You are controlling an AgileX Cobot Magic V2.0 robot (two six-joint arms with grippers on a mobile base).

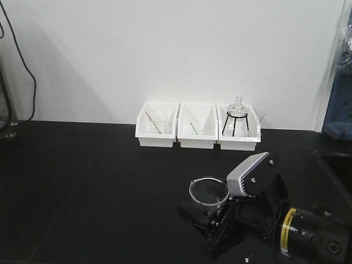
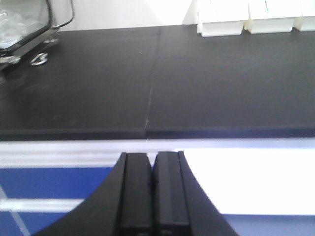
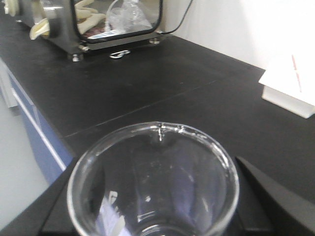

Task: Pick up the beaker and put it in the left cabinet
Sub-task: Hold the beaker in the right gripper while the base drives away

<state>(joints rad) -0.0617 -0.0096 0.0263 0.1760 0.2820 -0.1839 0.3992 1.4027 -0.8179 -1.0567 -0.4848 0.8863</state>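
Note:
The beaker (image 1: 208,191) is a small clear glass one with a flared rim and a pouring lip. It is held well above the black table, right of centre and near the front. My right gripper (image 1: 207,208) is shut on the beaker. In the right wrist view the beaker (image 3: 152,182) fills the lower middle, with its mouth toward the camera, between the black fingers (image 3: 266,194) of the right gripper (image 3: 157,216). My left gripper (image 2: 152,162) is shut on nothing, just off the table's front edge. The left cabinet is partly in view.
Three white bins (image 1: 158,132) (image 1: 197,135) (image 1: 238,137) line the back wall. The rightmost holds a round flask on a black wire stand (image 1: 237,113). A glass-fronted metal box (image 3: 108,19) stands at the table's far left. A dark recess (image 1: 336,168) lies at the right.

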